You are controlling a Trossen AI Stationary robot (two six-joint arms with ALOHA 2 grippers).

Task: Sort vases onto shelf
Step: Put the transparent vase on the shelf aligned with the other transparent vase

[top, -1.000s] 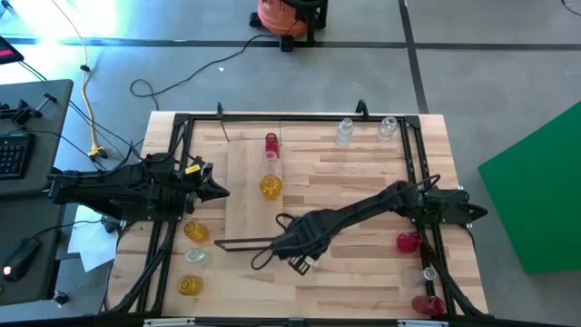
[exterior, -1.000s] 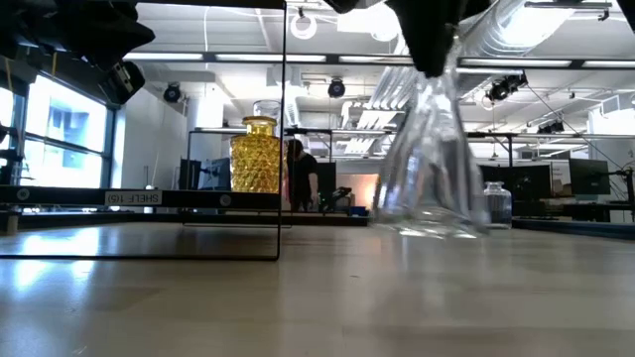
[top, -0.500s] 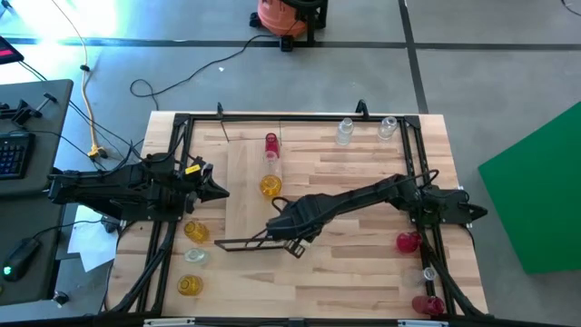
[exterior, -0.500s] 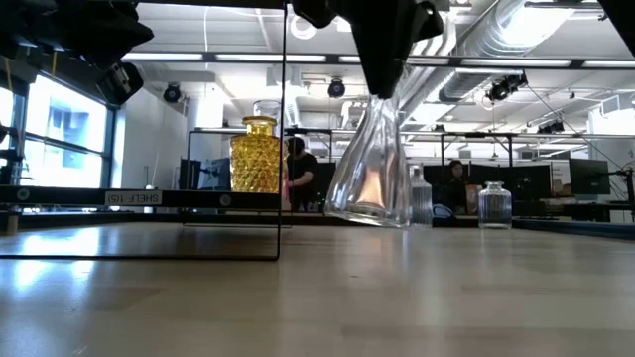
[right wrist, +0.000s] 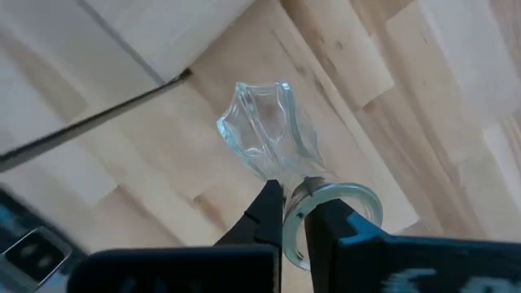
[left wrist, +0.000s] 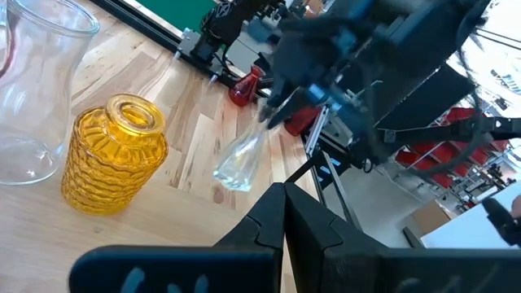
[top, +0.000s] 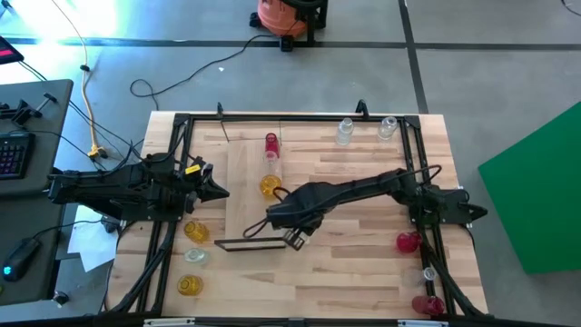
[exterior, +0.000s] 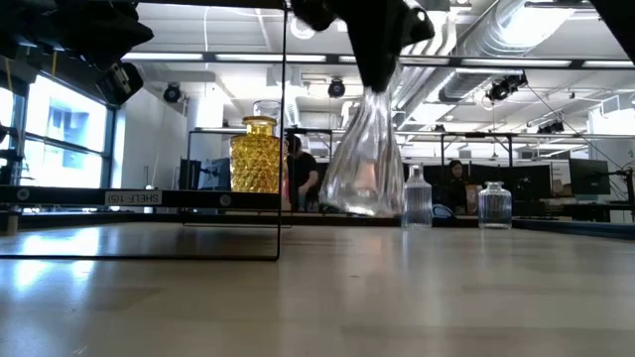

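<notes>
The floor (top: 508,82) is gray with dark lines across it. A big green board (top: 536,195) lies on one side. An orange machine (top: 283,16) stands on the floor. A dark desk (top: 36,113) has a keyboard (top: 13,153). Bright windows (exterior: 55,139) and ceiling pipes (exterior: 496,40) show in the room behind.

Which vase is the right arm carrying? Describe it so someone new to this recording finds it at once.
Start at the light-wood shelf in the middle of the table. Just off its right edge, the right gripper is shut on the rim of a clear vase with a narrow neck and flared base, hanging above the tabletop. Unlike the amber vase beside it, it is colourless, tilted and off the table.
</notes>
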